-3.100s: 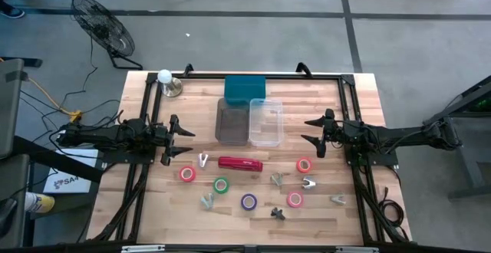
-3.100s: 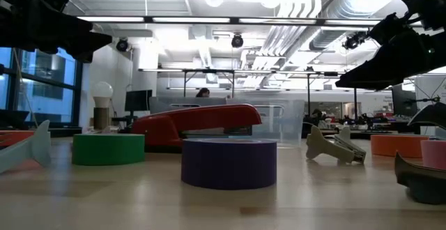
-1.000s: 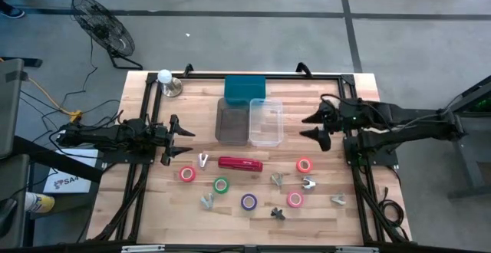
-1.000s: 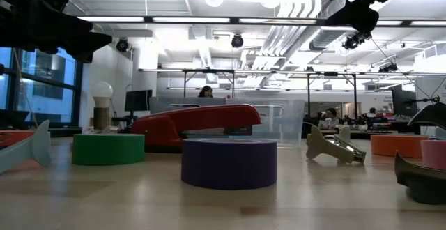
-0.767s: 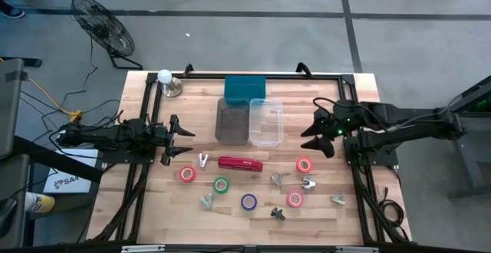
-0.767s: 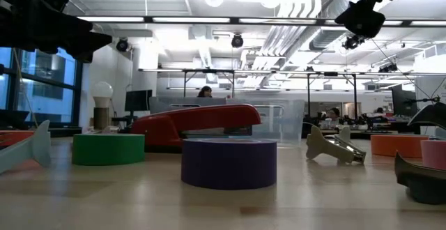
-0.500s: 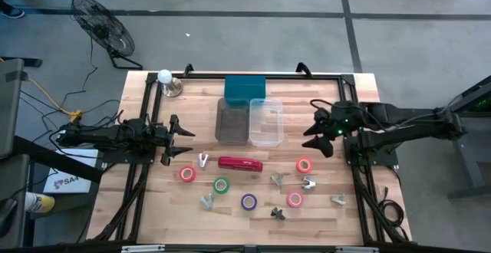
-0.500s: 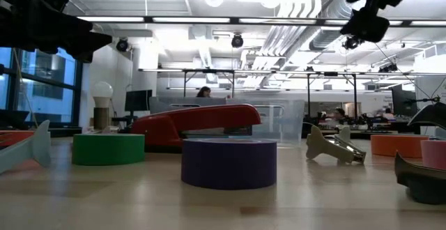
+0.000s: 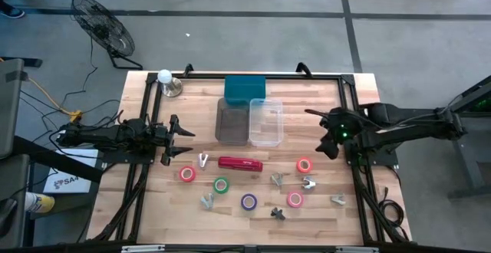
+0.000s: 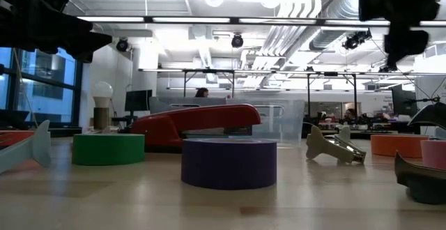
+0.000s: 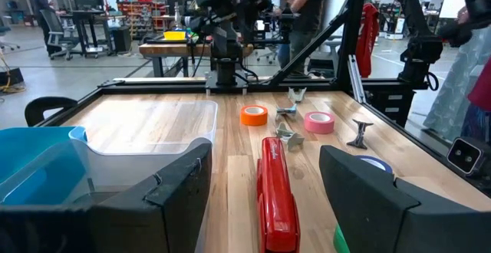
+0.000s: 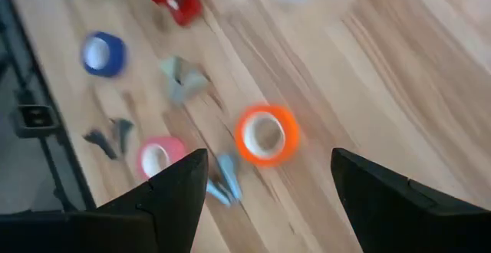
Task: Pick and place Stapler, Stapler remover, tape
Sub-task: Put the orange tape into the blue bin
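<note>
Progress: nothing placed yet. Stapler [image 9: 240,163] lies mid-frame on the worktop [image 9: 353,207], tape rolls [image 9: 304,165] scattered below it. My right tool [image 9: 328,134] hovers open, empty; left tool [image 9: 176,138] likewise.

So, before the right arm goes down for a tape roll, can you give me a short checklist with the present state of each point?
1. Right gripper fingers open and holding nothing: ok.
2. Right gripper is above the orange-red tape roll: not ok, it hangs just beyond the roll.
3. Roll lies flat, hole facing up: ok.
4. Roll free of neighbours: ok; the nearest staple remover lies apart from it.
5. Clear bin has room: ok.
6. Left gripper out of the way at the table's left side: ok.
</note>
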Controlling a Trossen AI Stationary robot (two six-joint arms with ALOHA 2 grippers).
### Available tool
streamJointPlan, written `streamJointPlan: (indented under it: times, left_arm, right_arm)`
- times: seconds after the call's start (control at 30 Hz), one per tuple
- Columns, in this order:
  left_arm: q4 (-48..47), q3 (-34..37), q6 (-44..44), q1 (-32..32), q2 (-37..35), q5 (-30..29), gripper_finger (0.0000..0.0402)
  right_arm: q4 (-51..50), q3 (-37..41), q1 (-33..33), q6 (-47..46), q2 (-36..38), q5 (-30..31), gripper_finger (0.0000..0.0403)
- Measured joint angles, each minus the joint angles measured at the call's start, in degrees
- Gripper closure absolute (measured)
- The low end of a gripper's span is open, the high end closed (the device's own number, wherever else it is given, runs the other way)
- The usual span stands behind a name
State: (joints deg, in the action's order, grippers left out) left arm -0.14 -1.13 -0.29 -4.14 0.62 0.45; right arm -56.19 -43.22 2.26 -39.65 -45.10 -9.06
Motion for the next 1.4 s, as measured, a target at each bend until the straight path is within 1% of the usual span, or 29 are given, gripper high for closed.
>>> streamJointPlan:
  times: [0.13, 0.27, 0.4, 0.53, 0.63, 0.8, 1.0, 1.2, 1.4]
  left_arm:
    - [0.0, 0.0, 0.0, 0.0, 0.0, 0.0, 0.0163]
    - [0.0, 0.0, 0.0, 0.0, 0.0, 0.0, 0.0163]
    - [0.0, 0.0, 0.0, 0.0, 0.0, 0.0, 0.0163]
    - [0.0, 0.0, 0.0, 0.0, 0.0, 0.0, 0.0163]
    - [0.0, 0.0, 0.0, 0.0, 0.0, 0.0, 0.0163]
    - [0.0, 0.0, 0.0, 0.0, 0.0, 0.0, 0.0163]
    - [0.0, 0.0, 0.0, 0.0, 0.0, 0.0, 0.0163]
    - [0.0, 0.0, 0.0, 0.0, 0.0, 0.0, 0.0163]
    - [0.0, 0.0, 0.0, 0.0, 0.0, 0.0, 0.0163]
  right_arm:
    - [-6.9, 0.0, 0.0, -5.8, -0.3, 0.7, 0.0135]
    - [-13.8, 0.0, 0.0, -13.3, -0.3, 3.3, 0.0135]
    - [-14.8, 0.0, -0.4, -18.1, -1.5, 3.4, 0.0135]
    - [-14.7, 0.0, -0.5, -21.5, -5.7, 3.4, 0.0135]
    - [-12.4, 0.0, -0.5, -23.4, -9.6, 4.1, 0.0135]
    - [-5.7, 0.0, -1.9, -26.9, -16.6, 4.3, 0.0135]
    - [-4.0, 0.0, -4.5, -30.9, -24.7, 3.9, 0.0135]
    - [1.9, 0.0, -5.8, -32.6, -29.7, 1.6, 0.0135]
    - [4.4, 0.0, -6.5, -34.1, -34.0, 1.6, 0.0135]
